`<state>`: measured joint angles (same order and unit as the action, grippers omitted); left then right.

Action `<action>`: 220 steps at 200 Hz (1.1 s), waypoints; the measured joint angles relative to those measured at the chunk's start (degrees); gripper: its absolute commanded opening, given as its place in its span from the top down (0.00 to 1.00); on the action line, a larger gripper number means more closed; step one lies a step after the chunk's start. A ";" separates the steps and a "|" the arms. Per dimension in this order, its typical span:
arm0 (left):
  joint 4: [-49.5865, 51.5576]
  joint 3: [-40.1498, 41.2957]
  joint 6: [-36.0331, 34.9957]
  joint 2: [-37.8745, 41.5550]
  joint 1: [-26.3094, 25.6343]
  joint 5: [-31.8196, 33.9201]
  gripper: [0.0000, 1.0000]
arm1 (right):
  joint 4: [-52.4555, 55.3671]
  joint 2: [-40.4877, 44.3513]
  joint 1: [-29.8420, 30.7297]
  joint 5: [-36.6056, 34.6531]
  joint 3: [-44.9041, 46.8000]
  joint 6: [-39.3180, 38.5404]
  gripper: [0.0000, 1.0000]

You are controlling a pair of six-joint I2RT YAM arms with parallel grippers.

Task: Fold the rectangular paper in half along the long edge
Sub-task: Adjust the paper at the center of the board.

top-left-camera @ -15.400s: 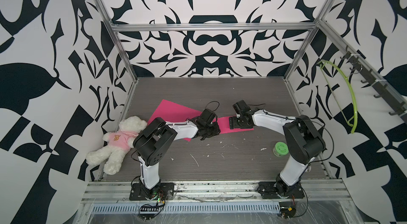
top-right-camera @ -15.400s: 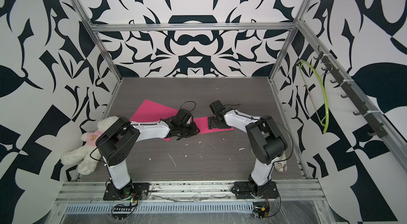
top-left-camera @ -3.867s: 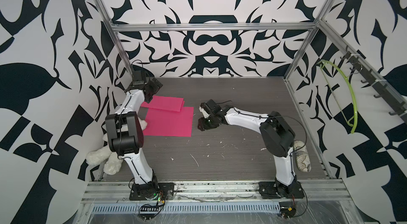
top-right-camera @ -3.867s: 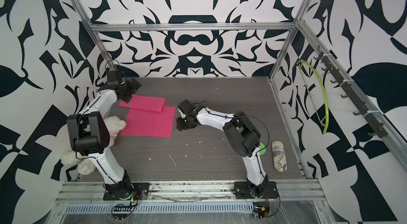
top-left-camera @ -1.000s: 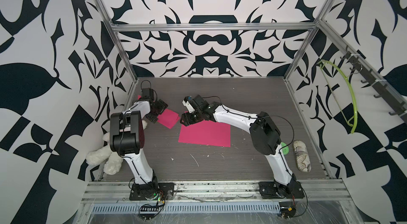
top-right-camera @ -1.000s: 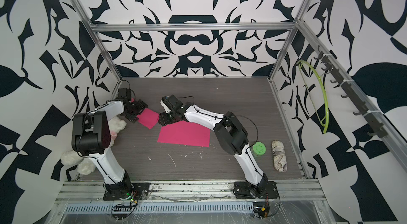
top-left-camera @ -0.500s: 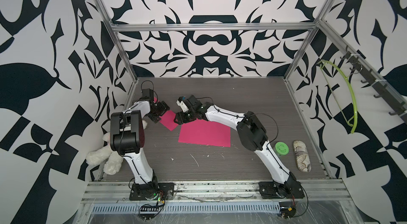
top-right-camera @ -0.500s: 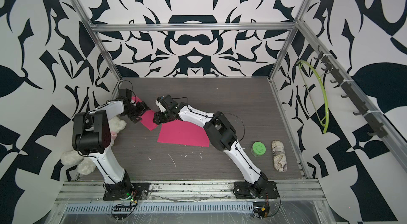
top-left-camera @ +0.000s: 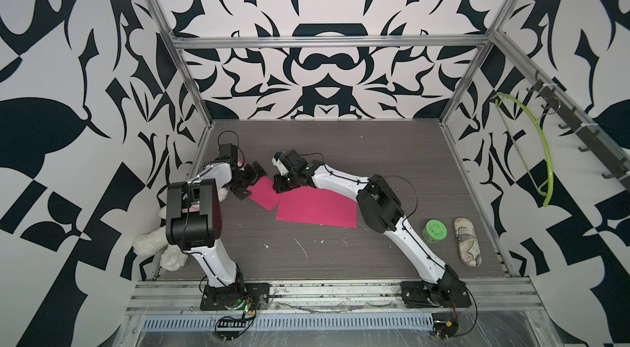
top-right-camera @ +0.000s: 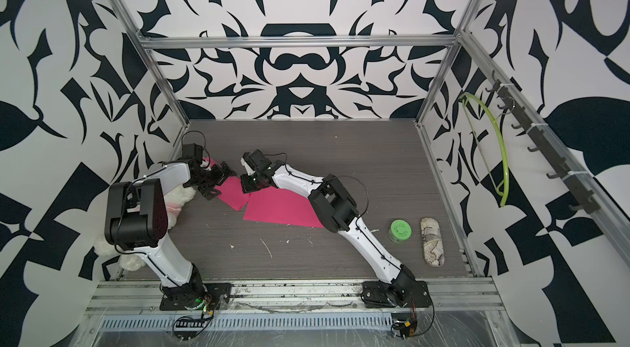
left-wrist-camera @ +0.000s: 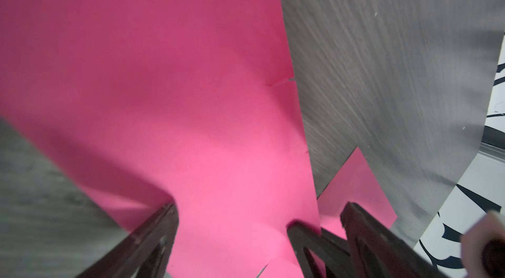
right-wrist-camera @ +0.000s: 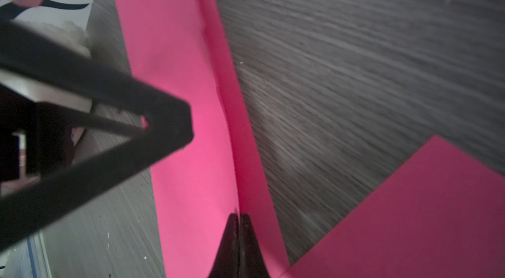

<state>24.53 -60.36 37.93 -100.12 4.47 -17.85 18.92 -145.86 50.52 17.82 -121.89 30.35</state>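
A small pink paper [top-left-camera: 264, 193] [top-right-camera: 233, 193] lies at the left of the table, between my two grippers. The left gripper [top-left-camera: 250, 180] [top-right-camera: 218, 181] is open at the paper's left edge. In the left wrist view the paper [left-wrist-camera: 191, 99] fills the gap between the left gripper's [left-wrist-camera: 232, 224] spread fingers. My right gripper [top-left-camera: 281, 186] [top-right-camera: 249, 186] is shut on the paper's right edge. In the right wrist view that edge [right-wrist-camera: 232, 126] rises into the right gripper's [right-wrist-camera: 240, 216] closed tips. A larger pink sheet [top-left-camera: 317, 209] [right-wrist-camera: 410, 222] lies flat beside it, touching it at a corner.
A white plush toy [top-left-camera: 160, 246] lies against the left wall behind my left arm. A green round lid [top-left-camera: 435, 230] and a patterned oval case [top-left-camera: 466, 239] sit at the right. A green hanger [top-left-camera: 542, 157] hangs on the right wall. White scraps [top-left-camera: 301, 248] dot the front.
The right gripper has reached left to the small paper and shut on its edge. The left gripper has opened wider at the other edge.
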 measured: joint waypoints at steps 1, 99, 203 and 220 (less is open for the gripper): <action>0.00 0.15 0.09 0.20 0.00 0.02 0.01 | -0.09 0.00 0.00 -0.04 0.11 0.09 1.00; -5.46 17.94 11.72 15.82 -0.09 8.00 0.13 | -3.82 1.38 -0.02 -1.31 4.55 8.20 1.00; -23.67 17.70 16.04 7.54 -0.09 3.80 0.45 | -6.05 1.40 -1.75 3.52 6.16 13.73 1.00; -24.98 17.75 16.09 7.06 -0.09 3.19 0.47 | -6.21 1.40 -2.01 4.13 6.25 14.34 1.00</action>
<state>-0.45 -42.61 54.02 -93.06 4.38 -14.66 12.71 -144.46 48.51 21.96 -115.63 44.69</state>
